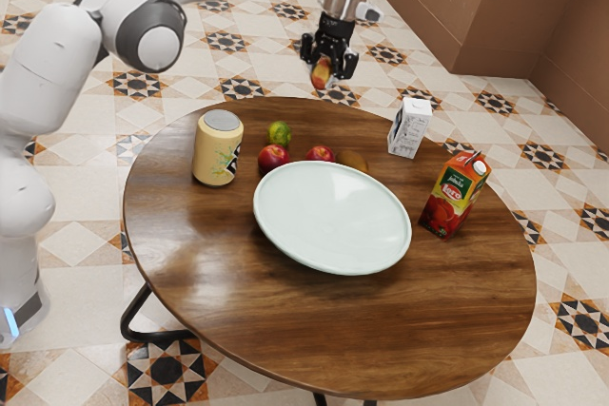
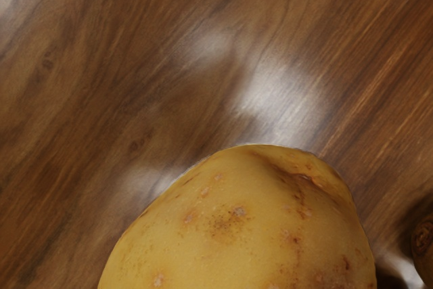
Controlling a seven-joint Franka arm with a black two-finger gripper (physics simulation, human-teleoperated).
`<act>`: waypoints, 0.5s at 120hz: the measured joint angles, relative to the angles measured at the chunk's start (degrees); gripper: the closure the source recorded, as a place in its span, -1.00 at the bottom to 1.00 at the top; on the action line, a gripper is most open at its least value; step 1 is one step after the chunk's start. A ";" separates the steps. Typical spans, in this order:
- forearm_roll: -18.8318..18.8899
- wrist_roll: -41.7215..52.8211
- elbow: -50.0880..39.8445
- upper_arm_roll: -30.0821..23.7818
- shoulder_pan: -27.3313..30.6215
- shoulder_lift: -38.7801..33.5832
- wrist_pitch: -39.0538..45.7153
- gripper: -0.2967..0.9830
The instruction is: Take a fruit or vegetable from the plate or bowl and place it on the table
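The arm (image 1: 59, 54) rises at the exterior view's left, bends at its big grey-capped joint, and stretches across toward the exterior view's right, with the wrist turned so that the black gripper (image 1: 326, 67) points down. The hand hangs high above the far part of the round wooden table (image 1: 314, 335), beyond the plate (image 1: 333, 214) as the exterior view has it.

The potato (image 2: 250, 228) (at least, that is what it looks like up close) is plump and yellow, with brown specks, a few reddish blotches and a shallow dent near one end. From the exterior view it comes across as more orange and red, with a yellow patch.

The gripper is closed around it — its jaws stand apart by about the potato's own width, one to each side, and the potato sits low between them, in the air and clear of the wood. Bare tabletop shows beneath it in the wrist view, and near it is part of a dark brown, rounded thing (image 2: 424, 245).

On the table, two red fruits (image 1: 274, 159) lie just beside the plate on its far side, along with a green fruit (image 1: 279, 134) and a brown one (image 1: 353, 161) partly hidden by the rim. The yellow can (image 1: 218, 149), the white carton (image 1: 409, 128) and the red juice carton (image 1: 455, 195) all stand upright around them.
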 joint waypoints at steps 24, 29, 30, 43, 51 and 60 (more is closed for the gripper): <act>5.72 -1.84 0.01 -0.31 -1.07 0.14 6.29 0.33; 6.33 -2.26 0.01 -0.34 -1.08 0.06 7.37 0.34; 6.43 -2.33 0.01 -0.35 -1.07 0.05 7.56 0.34; 7.34 -3.27 0.01 -0.37 -1.01 0.00 9.47 0.37; 7.64 -3.77 0.01 -0.49 -1.00 0.03 10.24 0.38; 7.85 -4.29 0.01 -0.99 -1.04 0.16 10.94 0.39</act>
